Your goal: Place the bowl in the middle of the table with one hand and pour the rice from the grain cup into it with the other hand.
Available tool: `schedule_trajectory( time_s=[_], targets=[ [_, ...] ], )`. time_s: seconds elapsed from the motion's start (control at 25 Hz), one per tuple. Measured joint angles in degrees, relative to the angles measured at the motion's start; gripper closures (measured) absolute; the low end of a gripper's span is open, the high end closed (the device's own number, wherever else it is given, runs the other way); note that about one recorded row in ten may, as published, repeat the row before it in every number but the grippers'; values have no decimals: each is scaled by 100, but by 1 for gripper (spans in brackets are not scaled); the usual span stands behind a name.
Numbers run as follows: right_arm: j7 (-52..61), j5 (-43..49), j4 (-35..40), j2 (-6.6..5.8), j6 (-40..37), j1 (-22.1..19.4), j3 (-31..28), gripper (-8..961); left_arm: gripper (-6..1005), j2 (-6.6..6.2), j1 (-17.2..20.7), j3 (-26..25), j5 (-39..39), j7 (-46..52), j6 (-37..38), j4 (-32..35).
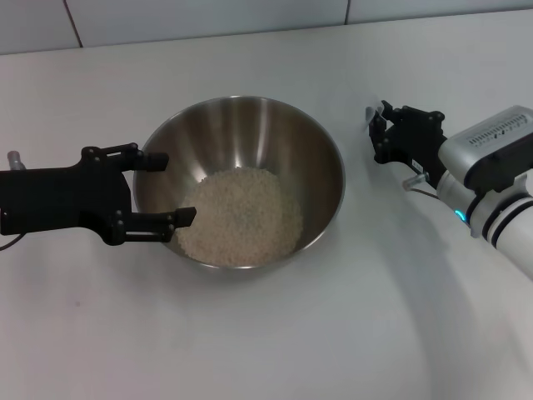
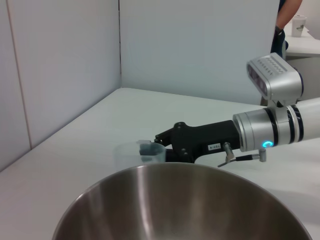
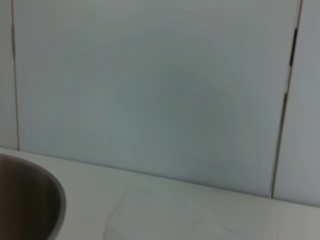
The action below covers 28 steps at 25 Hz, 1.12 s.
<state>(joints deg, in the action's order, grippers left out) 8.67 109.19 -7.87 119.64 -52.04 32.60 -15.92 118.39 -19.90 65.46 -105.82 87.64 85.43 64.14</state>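
The steel bowl (image 1: 316, 167) stands in the middle of the white table (image 1: 291, 333) and holds a pale heap of rice (image 1: 241, 212). My left gripper (image 1: 171, 187) is open at the bowl's left rim, its tips reaching the rim without clamping it. My right gripper (image 1: 379, 133) is to the right of the bowl, apart from it. The translucent grain cup (image 1: 371, 118) stands upright at that gripper's tip and looks empty. The left wrist view shows the bowl (image 2: 190, 205), the cup (image 2: 131, 154) and the right gripper (image 2: 152, 148) behind it. The right wrist view shows the bowl's edge (image 3: 30, 200) and the cup (image 3: 155, 220).
A white wall (image 1: 208, 21) runs along the table's far edge. Bare tabletop lies in front of the bowl and to its right, below the right arm (image 1: 491, 183).
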Motion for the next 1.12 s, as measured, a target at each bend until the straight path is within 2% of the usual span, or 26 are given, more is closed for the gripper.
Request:
schedule_trajectory(
  time_s=[0.36,0.56,0.72,0.76,0.8,0.88,0.92,0.96,1.0,1.04,1.12],
  targets=[
    [7,-44,-135,-22,-197,-434,-72,719,140,0,8,3,0,11,-1,0],
    [110,-27,-279,-51,-587,-717,-70,526,140,-6,1,2,1,15,2,2],
    [661,-51,-178,-62,-1666,-1198,-180,315,140,-10,1,1,1,55,10,7],
    [1216,-51,106,-69,-2517,-1387,-281,258,140,-12,1,2,-5,67,12,10],
    [1216,-51,106,-69,-2517,-1387,-281,235,140,-13,2,0,-29,71,10,10],
    [1934,-3,692,-74,-3656,-1441,-204,189,140,-13,2,-9,-118,73,7,11],
    [2227,24,985,-83,-4081,-1402,-119,166,140,-6,-4,-10,-176,74,3,11],
    [2953,75,1696,-95,-4761,-1186,234,166,140,-4,-12,-11,-199,74,-8,10],
    [2953,75,1696,-95,-4761,-1186,234,166,140,-2,-21,-11,-212,75,-18,10],
    [3337,76,2063,-110,-4984,-1022,473,166,140,0,-26,-10,-215,75,-25,7],
    [4047,84,2805,-111,-5139,-711,1197,166,140,4,-33,-9,-218,76,-38,5]
  ],
)
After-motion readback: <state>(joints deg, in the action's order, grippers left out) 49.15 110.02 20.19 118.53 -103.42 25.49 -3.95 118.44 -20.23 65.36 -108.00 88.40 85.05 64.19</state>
